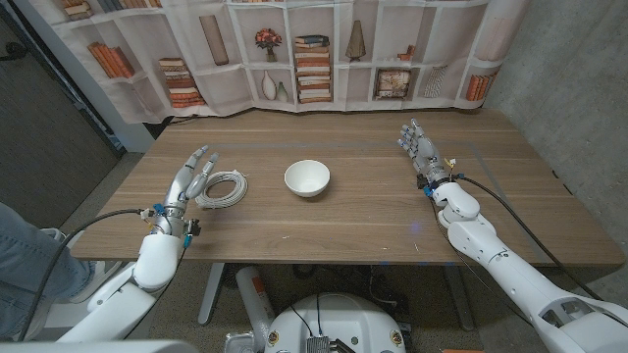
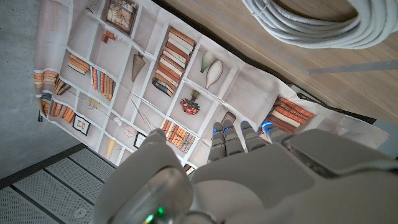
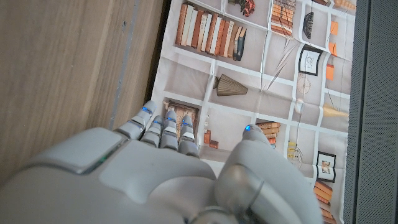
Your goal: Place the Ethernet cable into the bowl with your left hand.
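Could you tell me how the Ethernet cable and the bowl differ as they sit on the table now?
The Ethernet cable is a flat coil of loops; the bowl is a smooth, round, empty vessel. The cable lies right beside the left hand; the bowl stands apart near the table's middle. Both are white.

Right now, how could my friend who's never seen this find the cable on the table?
Start at the long wooden table in front of the bookshelf-printed curtain. Find the round white bowl near its middle, then look toward the robot's left hand. Between them lies the white Ethernet cable, the only thing wound into a flat ring of loops.
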